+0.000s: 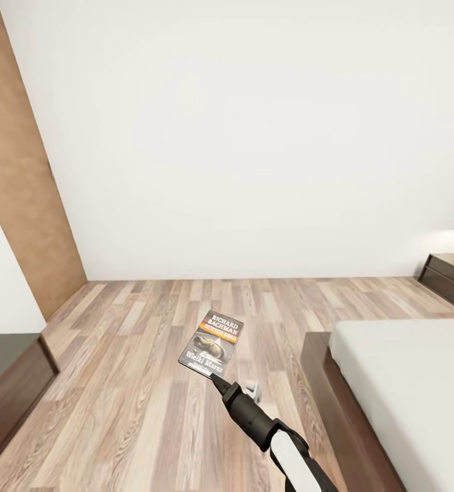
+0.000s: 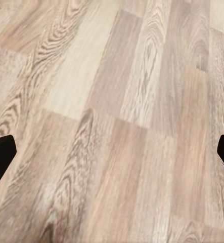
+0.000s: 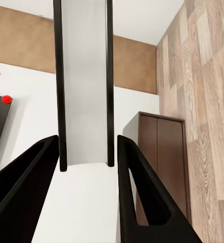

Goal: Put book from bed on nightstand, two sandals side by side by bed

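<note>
Item: book (image 1: 211, 344), held in the right gripper (image 1: 217, 375) above the wood-plank floor (image 1: 131, 383).

The book (image 3: 85, 83) is pinched by its lower edge between the black fingers (image 3: 142, 197), cover up. The bed (image 1: 405, 389) is seen beside the right arm, and a nightstand (image 1: 449, 277) beyond it. The left gripper (image 2: 112, 152) is spread wide over bare floor (image 2: 117, 101).

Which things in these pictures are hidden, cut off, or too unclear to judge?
- Nightstand: head view, cut by the picture's edge; the pale object on it is partly out of frame.
- Bed: head view, its far side runs past the edge.
- Book: right wrist view shows it edge-on between the right gripper's fingers; cover unreadable there.
- Left gripper: fingertips cut at the edges.
</note>
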Tool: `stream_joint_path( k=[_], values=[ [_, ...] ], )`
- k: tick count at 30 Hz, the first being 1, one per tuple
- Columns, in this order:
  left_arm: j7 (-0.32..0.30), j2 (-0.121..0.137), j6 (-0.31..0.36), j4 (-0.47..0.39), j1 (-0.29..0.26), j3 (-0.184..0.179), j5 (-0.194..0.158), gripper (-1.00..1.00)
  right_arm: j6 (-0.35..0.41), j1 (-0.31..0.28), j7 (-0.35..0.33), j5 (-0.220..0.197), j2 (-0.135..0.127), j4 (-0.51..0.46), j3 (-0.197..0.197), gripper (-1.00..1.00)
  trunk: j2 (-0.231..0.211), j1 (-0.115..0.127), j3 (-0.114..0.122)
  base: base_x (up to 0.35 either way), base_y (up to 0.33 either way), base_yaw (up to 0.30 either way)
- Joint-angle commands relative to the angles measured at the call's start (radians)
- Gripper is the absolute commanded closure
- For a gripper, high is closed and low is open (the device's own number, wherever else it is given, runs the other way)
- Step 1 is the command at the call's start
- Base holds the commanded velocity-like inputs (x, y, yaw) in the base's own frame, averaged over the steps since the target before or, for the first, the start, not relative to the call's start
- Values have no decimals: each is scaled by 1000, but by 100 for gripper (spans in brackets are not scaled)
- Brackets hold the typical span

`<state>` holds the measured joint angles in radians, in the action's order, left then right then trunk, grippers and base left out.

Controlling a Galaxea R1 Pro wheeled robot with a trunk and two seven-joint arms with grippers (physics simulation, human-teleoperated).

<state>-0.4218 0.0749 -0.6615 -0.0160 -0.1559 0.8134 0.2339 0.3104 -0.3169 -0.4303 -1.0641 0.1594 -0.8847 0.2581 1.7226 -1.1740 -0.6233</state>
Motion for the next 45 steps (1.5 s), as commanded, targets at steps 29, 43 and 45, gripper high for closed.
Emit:
stream_joint_path(
  k=[29, 43, 45],
  values=[
    [-3, 2, -1, 1, -1, 9, 7, -100, 9, -1, -1, -13, 0, 0, -1, 100, 0, -1, -1, 343, 33, 0],
    [-3, 2, -1, 1, -1, 9, 7, -100, 9, -1, -2, -15, 0, 0, -3, 100, 0, -1, -1, 343, 78, 0],
    [-3, 2, -1, 1, -1, 9, 7, -100, 9, -1, -2, -15, 0, 0, -3, 100, 0, -1, -1, 343, 79, 0]
  ],
)
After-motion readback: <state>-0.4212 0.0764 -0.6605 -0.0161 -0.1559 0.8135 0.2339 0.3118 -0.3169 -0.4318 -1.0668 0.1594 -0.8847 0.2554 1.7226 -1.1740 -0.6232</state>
